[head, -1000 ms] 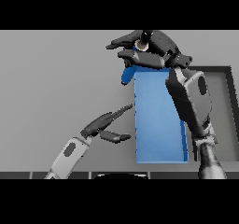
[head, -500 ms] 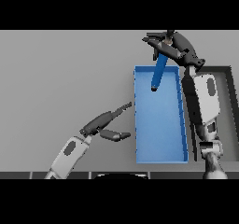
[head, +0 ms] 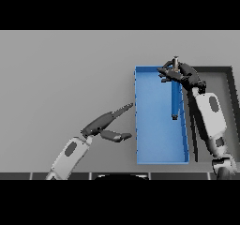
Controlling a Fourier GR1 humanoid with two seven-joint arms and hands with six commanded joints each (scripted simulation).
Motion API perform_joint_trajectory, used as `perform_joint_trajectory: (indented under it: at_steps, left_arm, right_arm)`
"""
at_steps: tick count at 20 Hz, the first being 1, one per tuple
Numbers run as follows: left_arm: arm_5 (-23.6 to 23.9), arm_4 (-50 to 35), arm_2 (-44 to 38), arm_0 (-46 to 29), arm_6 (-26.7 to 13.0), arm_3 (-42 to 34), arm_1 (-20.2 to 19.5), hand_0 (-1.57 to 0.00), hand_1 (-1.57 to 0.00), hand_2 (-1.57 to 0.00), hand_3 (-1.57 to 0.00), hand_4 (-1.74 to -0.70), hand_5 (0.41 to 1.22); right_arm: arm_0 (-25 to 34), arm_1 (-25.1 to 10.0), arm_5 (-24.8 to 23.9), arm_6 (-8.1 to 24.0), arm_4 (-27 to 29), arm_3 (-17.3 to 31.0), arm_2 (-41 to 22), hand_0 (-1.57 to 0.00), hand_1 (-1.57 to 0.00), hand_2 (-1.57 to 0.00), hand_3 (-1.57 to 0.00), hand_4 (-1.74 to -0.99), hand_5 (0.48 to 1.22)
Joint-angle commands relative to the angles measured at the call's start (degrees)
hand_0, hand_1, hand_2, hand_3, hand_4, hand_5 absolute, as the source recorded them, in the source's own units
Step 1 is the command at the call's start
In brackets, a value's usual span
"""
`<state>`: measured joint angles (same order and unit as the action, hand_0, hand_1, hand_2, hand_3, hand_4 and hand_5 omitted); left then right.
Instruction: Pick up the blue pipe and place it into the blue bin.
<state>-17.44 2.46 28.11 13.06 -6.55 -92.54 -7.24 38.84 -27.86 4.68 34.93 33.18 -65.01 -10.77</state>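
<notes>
The blue bin stands right of the table's middle, its long side running away from me. My right hand hovers over the bin's far right corner, fingers curled round the top of the blue pipe. The pipe hangs down along the inside of the bin's right wall, its lower end dark; I cannot tell whether it touches the floor. My left hand rests open just left of the bin, fingers pointing at its left wall.
A dark tray lies right of the bin, partly hidden behind my right forearm. Grey table stretches to the left and far side.
My right hand has come down and nearer with the pipe, from above the bin's far edge to inside its right side. The pipe has swung from slanted to straight. The left hand barely moved.
</notes>
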Motion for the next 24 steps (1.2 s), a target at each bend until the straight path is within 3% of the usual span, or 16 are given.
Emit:
perform_joint_trajectory:
  at_steps: [1, 2, 3, 4, 6, 8, 9, 11, 17, 19, 24]
  left_arm:
    - [-0.1, -0.1, 0.4, -0.3, 0.3, -0.6, 0.1, 0.00, 0.00, 0.00, 0.00, -0.88, 0.481]
    - [-0.4, -0.1, 0.4, -0.5, -0.1, -0.6, -0.3, 0.00, 0.00, 0.00, 0.00, -0.89, 0.483]
    - [-0.2, -0.1, 0.3, -0.3, -0.4, -0.7, -0.1, 0.00, 0.00, 0.00, 0.00, -0.89, 0.486]
    - [-0.1, 0.0, 0.4, 0.0, -0.8, -0.9, 0.0, 0.00, 0.00, 0.00, 0.00, -0.88, 0.490]
    - [0.3, 0.7, 0.9, -0.1, -0.7, -0.5, 0.5, 0.00, 0.00, 0.00, 0.00, -0.88, 0.495]
    - [0.2, 0.3, 0.4, 0.5, -0.5, 0.0, 0.6, 0.00, 0.00, 0.00, 0.00, -0.88, 0.497]
    - [0.2, 0.3, 0.3, 0.8, -0.6, 0.4, 0.7, 0.00, 0.00, 0.00, 0.00, -0.88, 0.496]
    - [0.0, 0.2, -0.1, 0.6, -0.1, 0.2, -0.1, 0.00, 0.00, 0.00, 0.00, -0.88, 0.493]
    - [-0.1, 0.0, 0.1, 0.7, 0.2, 0.6, 0.5, 0.00, 0.00, 0.00, 0.00, -0.88, 0.480]
    - [0.4, 0.8, 0.4, 0.0, -0.1, 0.6, 0.4, 0.00, 0.00, 0.00, 0.00, -0.88, 0.476]
    - [0.5, 0.9, 0.6, -0.7, 0.3, -0.2, 0.0, 0.00, 0.00, 0.00, 0.00, -0.88, 0.476]
  right_arm:
    - [-0.3, -1.2, -1.2, 0.0, 1.3, 0.7, -3.6, -1.57, -1.57, -1.57, -0.62, -1.662, 1.221]
    - [-0.3, -2.7, -2.4, 0.0, 3.0, 1.9, -6.4, -1.57, -1.57, -1.57, -0.81, -1.617, 1.199]
    - [0.0, -3.9, -4.6, 0.0, 5.7, 3.2, -9.9, -1.57, -1.51, -1.45, -0.96, -1.573, 1.188]
    - [0.5, -5.1, -6.4, 0.0, 9.3, 4.9, -13.6, -1.26, -1.21, -1.16, -0.77, -1.515, 1.176]
    - [2.5, -7.8, -9.4, 0.0, 19.0, 7.4, -21.4, -0.80, -0.77, -0.74, -0.49, -1.385, 1.114]
    - [4.1, -11.2, -7.8, 0.0, 25.3, 5.8, -27.8, -0.51, -0.50, -0.48, -0.31, -1.296, 1.152]
    - [5.1, -12.4, -6.7, 0.0, 26.5, 5.7, -30.6, -0.41, -0.40, -0.38, -0.25, -1.264, 1.108]
    - [6.3, -13.3, -5.4, -0.2, 23.2, 4.3, -33.6, -0.26, -0.25, -0.24, -0.16, -1.202, 1.013]
    - [7.0, -14.8, -3.4, -1.2, 18.4, 3.6, -36.6, -0.07, -0.07, -0.06, -0.04, -1.131, 0.829]
    - [6.7, -14.3, -3.8, -2.0, 17.9, 3.9, -36.9, -0.38, -0.18, -0.08, -0.03, -1.144, 0.792]
    - [7.0, -14.7, -2.0, -2.8, 20.0, 3.8, -35.5, -0.12, -0.06, -0.03, -0.01, -1.154, 0.809]
